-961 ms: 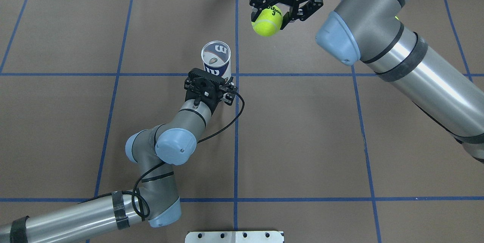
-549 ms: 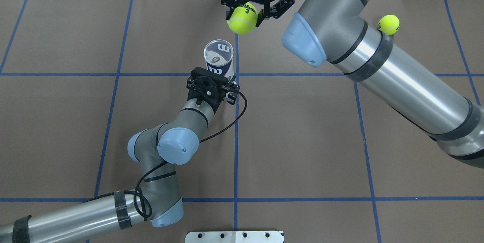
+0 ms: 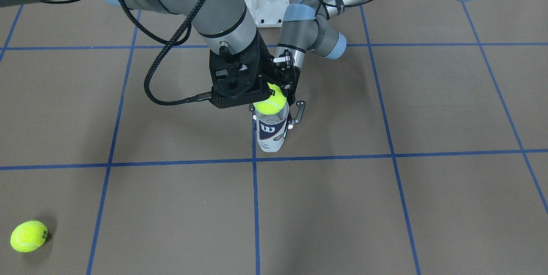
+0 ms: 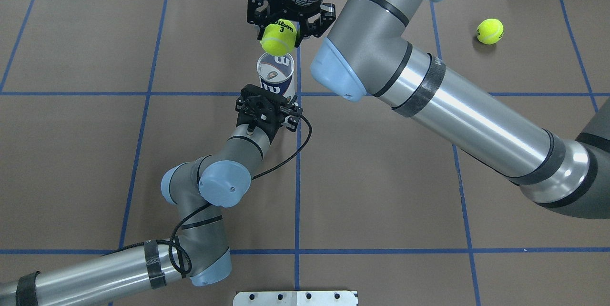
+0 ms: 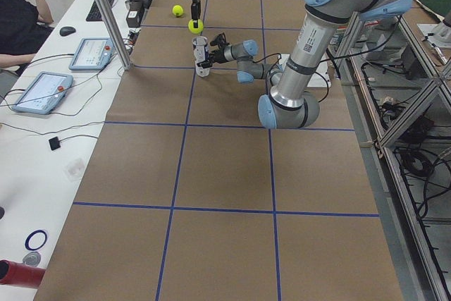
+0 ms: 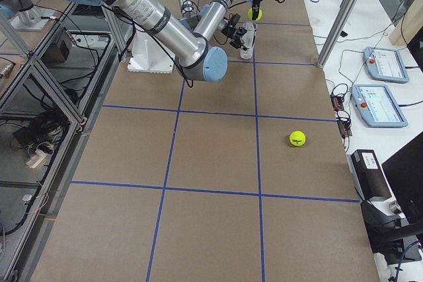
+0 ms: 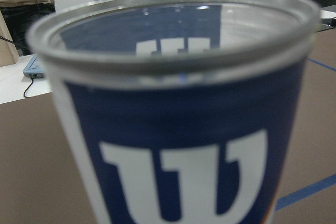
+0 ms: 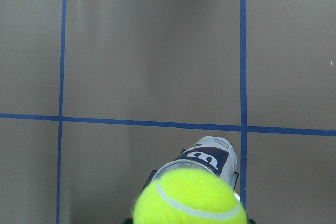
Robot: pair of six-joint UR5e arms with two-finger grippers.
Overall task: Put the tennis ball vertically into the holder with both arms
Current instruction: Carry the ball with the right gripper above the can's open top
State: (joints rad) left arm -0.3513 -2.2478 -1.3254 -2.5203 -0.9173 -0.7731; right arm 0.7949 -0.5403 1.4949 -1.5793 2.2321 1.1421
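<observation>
The holder (image 4: 275, 76), a clear can with a navy label and a white W, stands upright on the brown table. My left gripper (image 4: 272, 104) is shut on its lower side; one finger (image 3: 298, 112) shows beside the can (image 3: 270, 131). The can fills the left wrist view (image 7: 178, 129). My right gripper (image 4: 279, 33) is shut on a yellow tennis ball (image 4: 278, 40). It holds the ball (image 3: 269, 101) a little above the can's open mouth. In the right wrist view the ball (image 8: 190, 199) covers the top of the can (image 8: 209, 157).
A second tennis ball (image 4: 489, 31) lies loose at the far right of the table, also in the front view (image 3: 28, 236). A white mounting plate (image 4: 295, 298) sits at the near edge. Operators and tablets (image 5: 42, 89) are at a side table.
My right arm has swung left with the ball, from right of the centre line to over the can. That uncovered the second ball. My left gripper and the can shifted slightly right together.
</observation>
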